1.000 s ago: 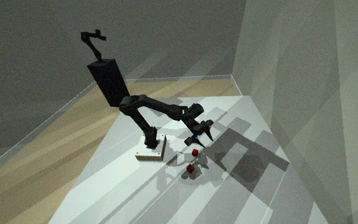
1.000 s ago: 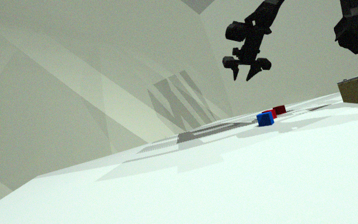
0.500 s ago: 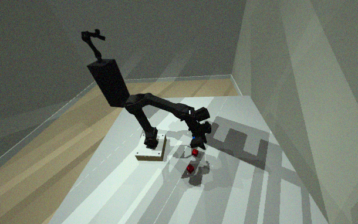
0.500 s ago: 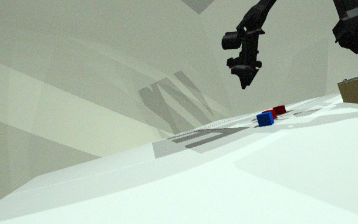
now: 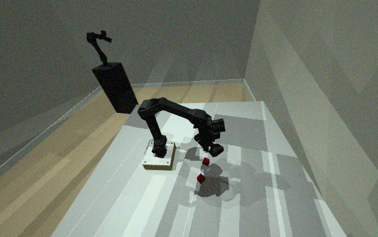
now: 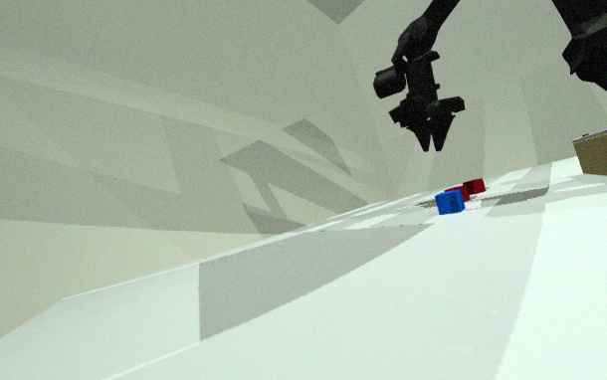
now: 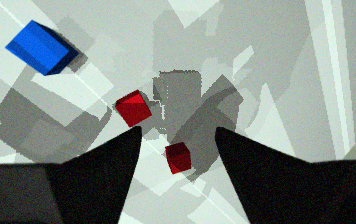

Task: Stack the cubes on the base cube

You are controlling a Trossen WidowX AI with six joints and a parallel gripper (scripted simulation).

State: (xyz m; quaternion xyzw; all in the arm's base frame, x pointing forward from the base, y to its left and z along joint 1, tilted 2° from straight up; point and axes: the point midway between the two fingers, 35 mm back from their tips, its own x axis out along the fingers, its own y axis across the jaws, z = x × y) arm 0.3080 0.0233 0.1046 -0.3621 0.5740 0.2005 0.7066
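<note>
In the wrist view, met a blue cube (image 6: 450,202) (image 7: 34,48) at upper left, resting on the pale surface (image 5: 139,189) (image 6: 358,318) (image 7: 112,30), well apart from the jaws. Next came to the middle red cube (image 5: 206,161) (image 6: 458,193) (image 7: 133,108), set between the blue one and the far red cube (image 5: 201,178) (image 6: 476,186) (image 7: 178,158), with its edges turned from the far one's and a strip of surface showing between the two. Saw the far one framed between the black fingertips (image 6: 438,141), but lying well below them on the surface. Found the jaws parted, clamped on nothing, raised over the surface with open air beneath. Across the top view, passed from a tall black stand (image 5: 116,88) at left, topped by a second dark arm (image 5: 98,51), to the mounting block (image 5: 168,164) (image 6: 592,155) under the working arm (image 5: 176,108) (image 6: 419,80). Noted room between the block's right edge and the red pair, then a broad stretch from the pair to the surface's right edge. Could not tell which cube was the fixed base.
</note>
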